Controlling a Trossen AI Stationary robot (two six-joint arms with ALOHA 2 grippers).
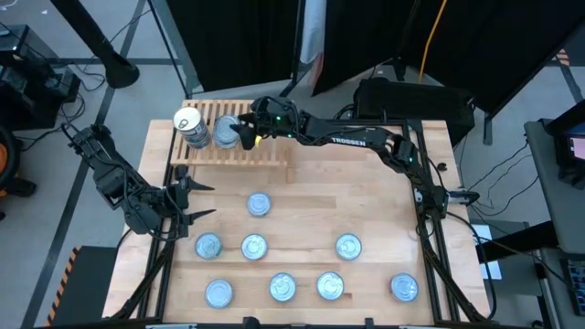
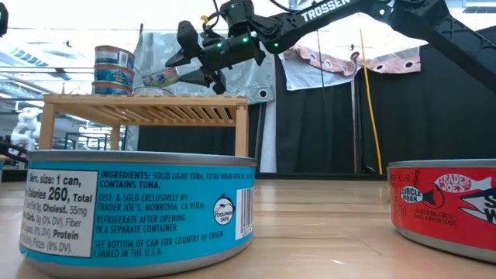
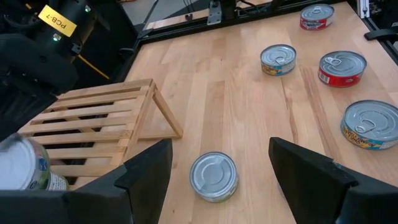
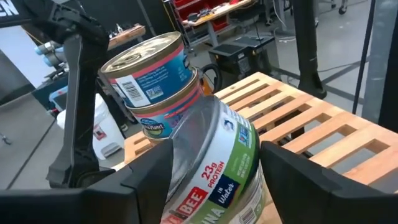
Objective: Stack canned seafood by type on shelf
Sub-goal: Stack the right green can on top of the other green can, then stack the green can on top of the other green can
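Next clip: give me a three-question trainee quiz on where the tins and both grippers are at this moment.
1. True or false: the shelf carries no tins.
2. Which gripper is over the shelf? A) left gripper B) right gripper
3. Fill in: the tall stack of tins stands at the shelf's ____ end, seen from above.

Key: 1 false, a stack and the green-labelled tin between the right gripper's fingers are there. 2 B; the left waits open over the table. 3 left.
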